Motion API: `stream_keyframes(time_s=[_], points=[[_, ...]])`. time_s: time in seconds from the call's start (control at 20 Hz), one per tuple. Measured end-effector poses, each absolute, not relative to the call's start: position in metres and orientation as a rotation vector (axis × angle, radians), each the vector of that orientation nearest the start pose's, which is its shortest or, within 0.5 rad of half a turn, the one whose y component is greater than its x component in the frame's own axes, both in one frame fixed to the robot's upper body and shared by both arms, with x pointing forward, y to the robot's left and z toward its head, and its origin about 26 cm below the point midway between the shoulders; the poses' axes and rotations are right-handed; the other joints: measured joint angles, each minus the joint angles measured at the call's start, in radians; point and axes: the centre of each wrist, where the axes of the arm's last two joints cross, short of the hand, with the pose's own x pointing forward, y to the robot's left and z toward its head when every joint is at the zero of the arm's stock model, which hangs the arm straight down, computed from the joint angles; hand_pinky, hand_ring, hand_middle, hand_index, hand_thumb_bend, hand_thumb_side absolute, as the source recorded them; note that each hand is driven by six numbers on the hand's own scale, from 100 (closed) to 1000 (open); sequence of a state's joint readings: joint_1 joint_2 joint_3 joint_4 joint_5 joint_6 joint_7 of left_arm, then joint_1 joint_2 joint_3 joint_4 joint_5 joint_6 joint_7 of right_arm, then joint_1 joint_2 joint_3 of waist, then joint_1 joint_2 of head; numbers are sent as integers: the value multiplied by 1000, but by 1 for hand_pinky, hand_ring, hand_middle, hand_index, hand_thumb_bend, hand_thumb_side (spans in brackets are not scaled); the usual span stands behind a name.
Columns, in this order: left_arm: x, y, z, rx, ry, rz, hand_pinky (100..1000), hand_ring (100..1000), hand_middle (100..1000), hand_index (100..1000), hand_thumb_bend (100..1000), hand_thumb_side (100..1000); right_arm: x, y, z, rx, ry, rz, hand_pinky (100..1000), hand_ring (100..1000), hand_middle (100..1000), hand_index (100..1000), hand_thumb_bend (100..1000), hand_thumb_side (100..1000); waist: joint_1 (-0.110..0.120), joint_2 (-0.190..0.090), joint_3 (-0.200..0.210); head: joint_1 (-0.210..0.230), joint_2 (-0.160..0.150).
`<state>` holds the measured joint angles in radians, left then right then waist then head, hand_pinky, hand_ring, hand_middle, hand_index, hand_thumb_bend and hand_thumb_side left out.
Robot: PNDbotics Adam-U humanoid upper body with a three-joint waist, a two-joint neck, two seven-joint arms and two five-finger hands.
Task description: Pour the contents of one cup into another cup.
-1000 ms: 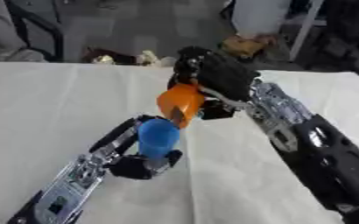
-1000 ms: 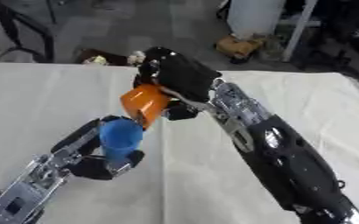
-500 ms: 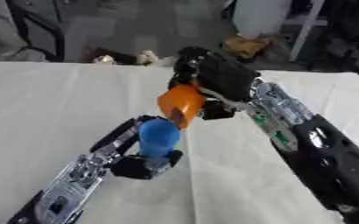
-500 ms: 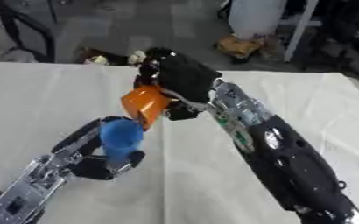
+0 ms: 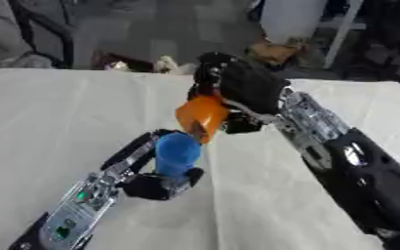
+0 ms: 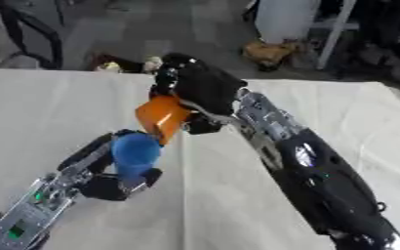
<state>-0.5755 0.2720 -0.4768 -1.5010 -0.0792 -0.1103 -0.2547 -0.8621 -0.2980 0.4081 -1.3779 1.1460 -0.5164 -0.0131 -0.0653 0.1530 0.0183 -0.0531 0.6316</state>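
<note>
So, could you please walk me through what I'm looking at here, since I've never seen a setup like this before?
These are two pictures of one moment, taken by the left and right eyes of a camera in a humanoid robot's head, looking down at its own arms. That is why they look nearly alike. The arms are black and silver, and each ends in a hand with fingers.

The left hand comes in from the lower left and has its fingers curled round a blue cup, held upright over a table with a white cloth.

The right hand reaches in from the right and grips an orange cup, tipped so its mouth points down toward the blue cup's opening, as for pouring. I cannot see what is being poured, if anything.

The clutter beyond the table's far edge is just the room.
</note>
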Motion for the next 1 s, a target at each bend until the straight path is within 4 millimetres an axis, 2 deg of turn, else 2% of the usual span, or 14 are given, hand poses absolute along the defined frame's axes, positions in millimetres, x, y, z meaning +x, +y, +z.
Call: stream_keyframes(time_s=[1.0], points=[[366, 135, 121, -241, -1915, -1140, 114, 703, 294, 762, 100, 362, 411, -128, 214, 982, 2199, -1910, 873, 724, 394, 659, 162, 100, -2, 0, -4, 7, 0]])
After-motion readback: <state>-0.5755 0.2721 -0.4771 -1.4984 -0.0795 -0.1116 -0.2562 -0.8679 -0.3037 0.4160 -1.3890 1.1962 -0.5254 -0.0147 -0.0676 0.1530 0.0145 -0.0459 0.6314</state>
